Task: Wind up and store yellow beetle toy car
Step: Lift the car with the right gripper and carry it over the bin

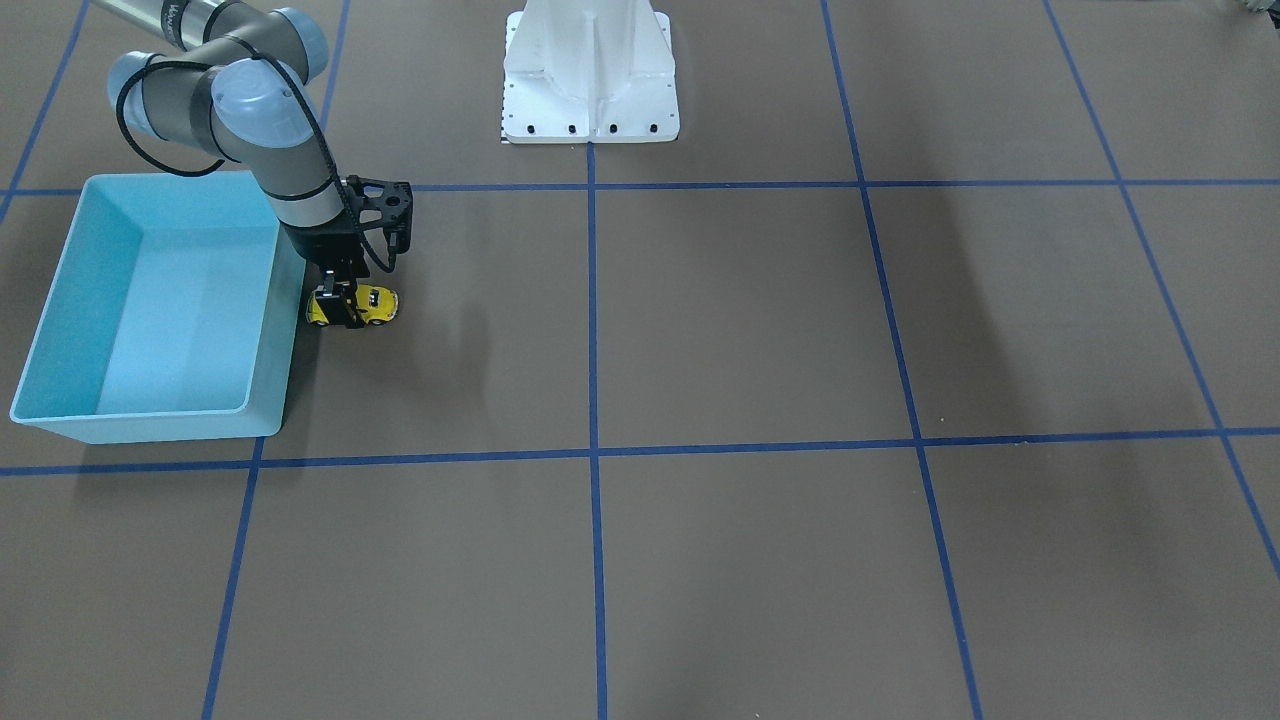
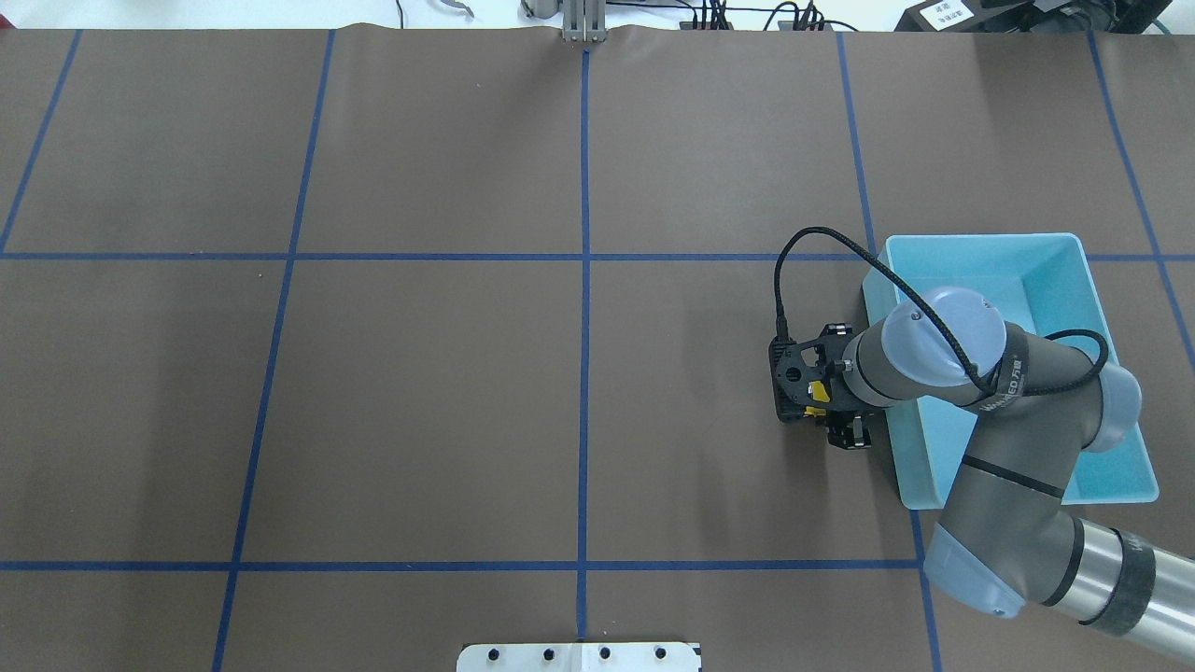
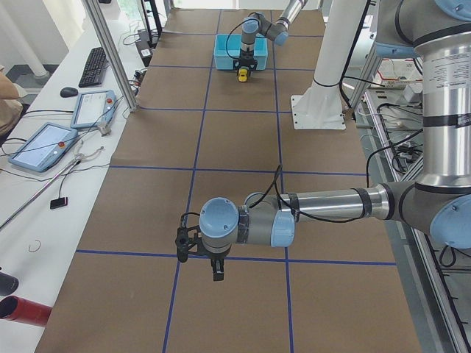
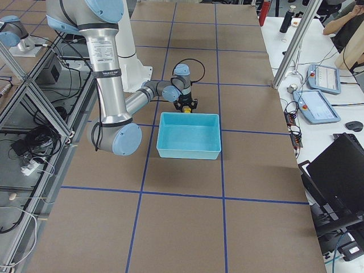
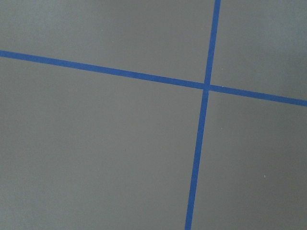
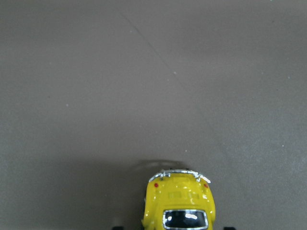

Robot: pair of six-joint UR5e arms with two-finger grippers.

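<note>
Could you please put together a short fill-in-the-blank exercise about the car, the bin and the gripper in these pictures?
1. The toy car is ___ in colour.
2. It is beside a light ___ bin, not inside it.
3. The ___ arm's gripper straddles the car from above.

Missing words: yellow; blue; right.

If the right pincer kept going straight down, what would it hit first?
Probably the brown table; the yellow beetle toy car is already between the right pincer's fingers.
</note>
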